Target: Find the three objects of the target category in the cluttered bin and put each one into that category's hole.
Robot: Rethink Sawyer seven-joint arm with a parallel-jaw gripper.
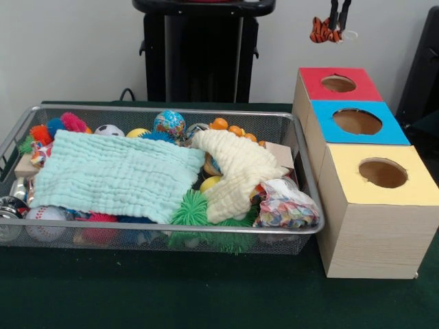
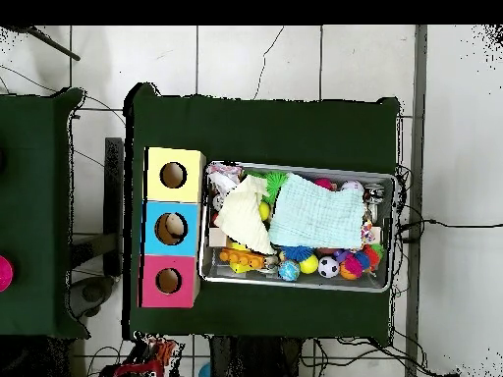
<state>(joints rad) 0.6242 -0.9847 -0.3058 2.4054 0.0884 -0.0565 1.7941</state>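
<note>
Front view: the gripper (image 1: 335, 26) hangs behind the red box (image 1: 339, 83), its fingers clamped on one orange striped tiger toy (image 1: 323, 31). Three boxes, each with one hole: red, blue (image 1: 357, 122), yellow (image 1: 381, 173). Two cloths cover the wire bin (image 1: 302, 157): mint (image 1: 116, 175), cream (image 1: 236, 171).

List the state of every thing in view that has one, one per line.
gripper: raised behind the red box, shut on a tiger toy
red box: hole clear
blue box: hole clear
yellow box: hole clear
wire bin: full
green cloth: spread flat over toys
cream cloth: crumpled
</note>
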